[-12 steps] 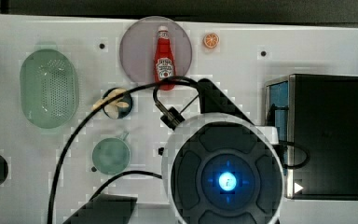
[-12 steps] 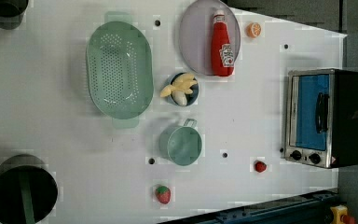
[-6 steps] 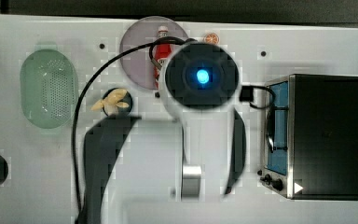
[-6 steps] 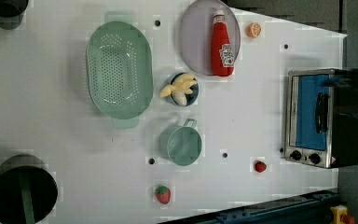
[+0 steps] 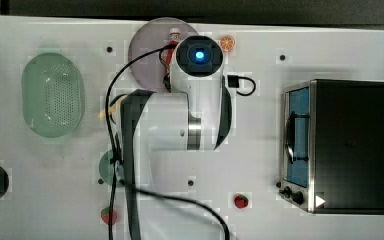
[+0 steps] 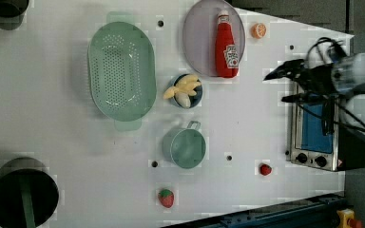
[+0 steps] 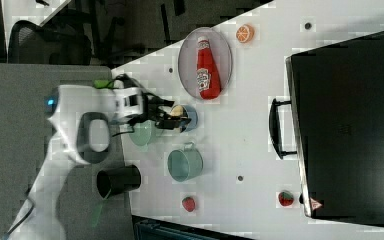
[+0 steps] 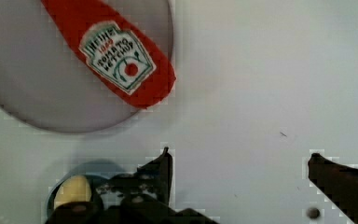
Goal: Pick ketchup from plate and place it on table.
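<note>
Claw (image 8: 237,161): open; in the wrist view two dark fingers stand wide apart with bare white table between them. In the left view the claw (image 6: 285,85) hangs above the table, off the plate's edge on the left view's right, holding nothing.
Arm: white body; in the top view it overlaps part of the plate and most of the ketchup.
Table (image 6: 247,123): white flat top with a few small dark holes; carries all the items below.
Blue bowl (image 6: 186,91): small, holds pale yellow pieces; just beside the plate's lower edge in the left view; seen in the wrist view next to one claw finger.
Ketchup (image 6: 226,46): red bottle lying flat on the plate, whitish cap toward the left view's top, label facing up. In the wrist view the ketchup (image 8: 116,51) has its base end reaching past the plate rim. Not touched by the claw.
Plate (image 6: 199,38): pale greyish-mauve round disc near the table's far edge in the left view.
Orange slice (image 6: 259,30): on the table, near the plate, on the left view's right.
Green basket (image 6: 121,71): perforated oval, apart from the plate on the left view's left.
Green cup (image 6: 185,147): below the blue bowl in the left view.
Toaster oven (image 5: 340,145): at the top view's right, well apart from the plate.
</note>
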Action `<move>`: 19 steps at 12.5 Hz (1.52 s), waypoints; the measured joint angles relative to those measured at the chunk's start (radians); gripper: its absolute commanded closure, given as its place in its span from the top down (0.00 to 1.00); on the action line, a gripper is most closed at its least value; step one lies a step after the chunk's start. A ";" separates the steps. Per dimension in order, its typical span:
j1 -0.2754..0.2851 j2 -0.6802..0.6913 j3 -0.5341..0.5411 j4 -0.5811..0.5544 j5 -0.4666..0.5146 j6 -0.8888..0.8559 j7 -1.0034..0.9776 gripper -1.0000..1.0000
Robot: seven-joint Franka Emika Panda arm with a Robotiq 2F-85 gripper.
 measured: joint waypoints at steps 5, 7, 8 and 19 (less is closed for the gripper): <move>0.010 0.172 0.026 0.046 -0.012 0.146 -0.246 1.00; 0.019 0.242 0.026 0.097 -0.015 0.175 -0.374 1.00; 0.020 0.281 0.028 0.130 -0.013 0.177 -0.435 1.00; 0.037 0.581 0.023 0.383 -0.088 0.268 -0.638 1.00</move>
